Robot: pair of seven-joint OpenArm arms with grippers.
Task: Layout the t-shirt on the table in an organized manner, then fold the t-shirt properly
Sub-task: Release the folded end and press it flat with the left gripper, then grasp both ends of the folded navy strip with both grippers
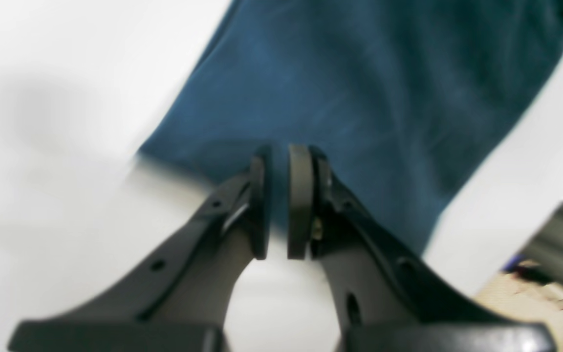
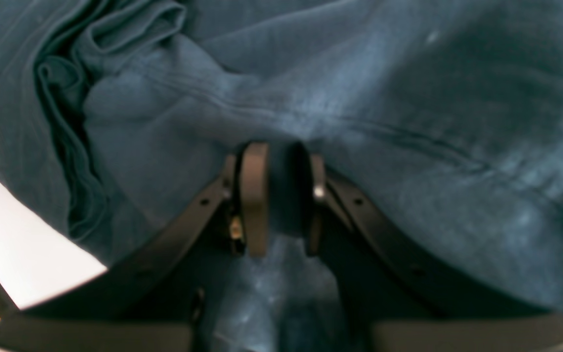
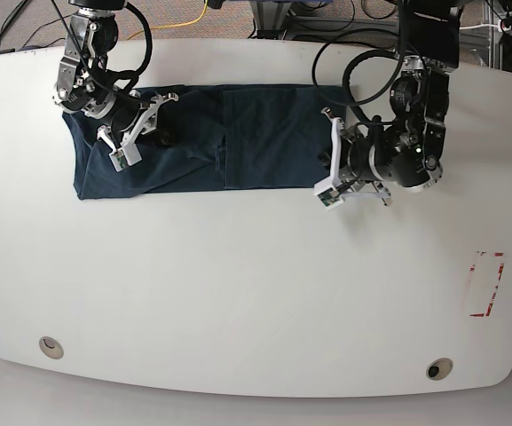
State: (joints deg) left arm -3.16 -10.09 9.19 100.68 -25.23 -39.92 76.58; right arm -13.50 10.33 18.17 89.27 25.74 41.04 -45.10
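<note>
Right gripper (image 2: 277, 205): jaws part shut above the t-shirt (image 3: 238, 133), nothing between them.
Left gripper (image 1: 278, 203): jaws narrow, nothing between them, at the shirt's edge.
Desk (image 3: 238, 293): white.

Light was bright and even in the base view, and the white counter (image 3: 238, 284) showed only soft, short shadows under the arms, with its far edge bowed by the lens. The left wrist view was heavily blurred: the t-shirt (image 1: 359, 98) edge smeared, the counter blown out to near-featureless white (a grey shadow lay at left). The right wrist view was dimmer, its fabric weave fairly sharp but the fingers (image 2: 254, 205) soft.
</note>
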